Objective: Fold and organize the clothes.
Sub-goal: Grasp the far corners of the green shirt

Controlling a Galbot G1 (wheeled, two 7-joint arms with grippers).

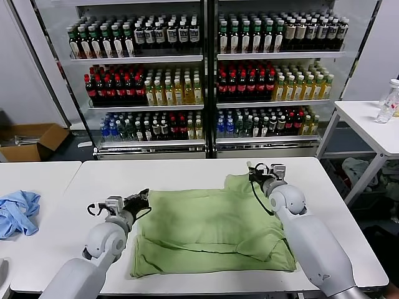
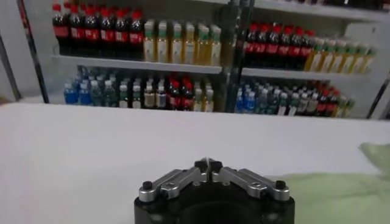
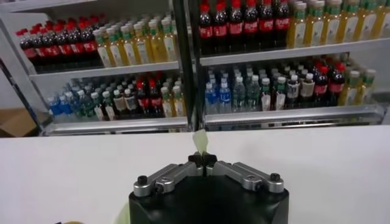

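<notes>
A: Start with the biggest thing. Our white table (image 1: pixel 187 171) carries the green T-shirt (image 1: pixel 212 233), spread across its middle and already partly folded, with one corner pulled up toward the far edge.

B: Past the table we face the drink fridge (image 1: pixel 206 75). On the side table to our left lies a blue garment (image 1: pixel 17 212), well apart from the shirt.

A: Now our arms. The right gripper (image 1: pixel 267 173) sits at the shirt's far right corner, fingers pressed together on a sliver of green fabric; the right wrist view shows that scrap poking up between the tips.

B: The left gripper (image 1: pixel 138 200) hovers at the shirt's left edge. Its fingers (image 2: pixel 201 165) meet with nothing between them, and cloth shows only off to one side.

A: What worries us?

B: The right hold looks thin. If we pull fast, that sliver could slip and the corner would drop crooked. And with the left side unheld, dragging could bunch the shirt.
</notes>
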